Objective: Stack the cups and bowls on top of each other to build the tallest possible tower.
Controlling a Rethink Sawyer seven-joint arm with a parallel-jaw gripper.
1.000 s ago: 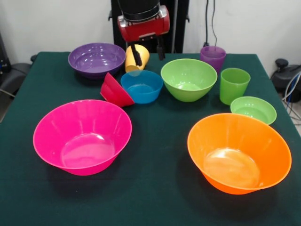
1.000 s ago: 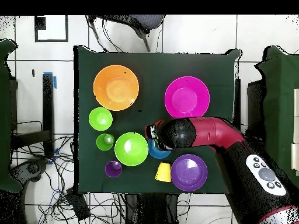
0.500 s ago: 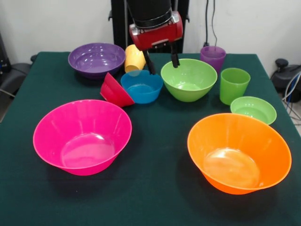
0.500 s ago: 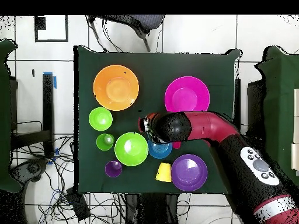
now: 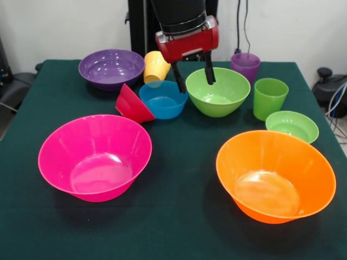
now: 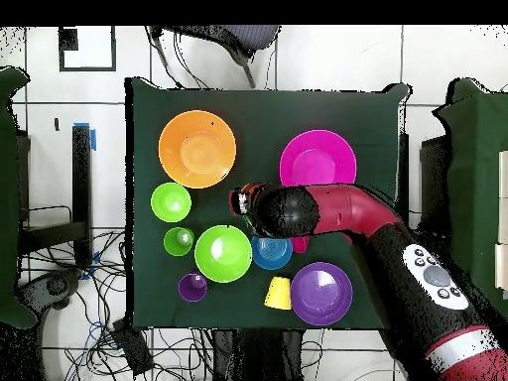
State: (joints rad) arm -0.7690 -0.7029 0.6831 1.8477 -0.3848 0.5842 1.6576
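- You see glossy, smooth plastic on the pink bowl (image 5: 95,157) and orange bowl (image 5: 275,174); both catch bright highlights.
- Your purple cup (image 5: 245,65) looks translucent plastic; the green cup (image 5: 269,97) looks opaque.
- The worktop (image 5: 179,222) wears matt dark green cloth.
- The claw (image 5: 194,79) has matt black fingers (image 5: 209,69) under a shiny red housing.

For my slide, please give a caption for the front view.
Open tool hangs empty above the medium green plastic bowl's near-left rim, beside the small blue plastic bowl.
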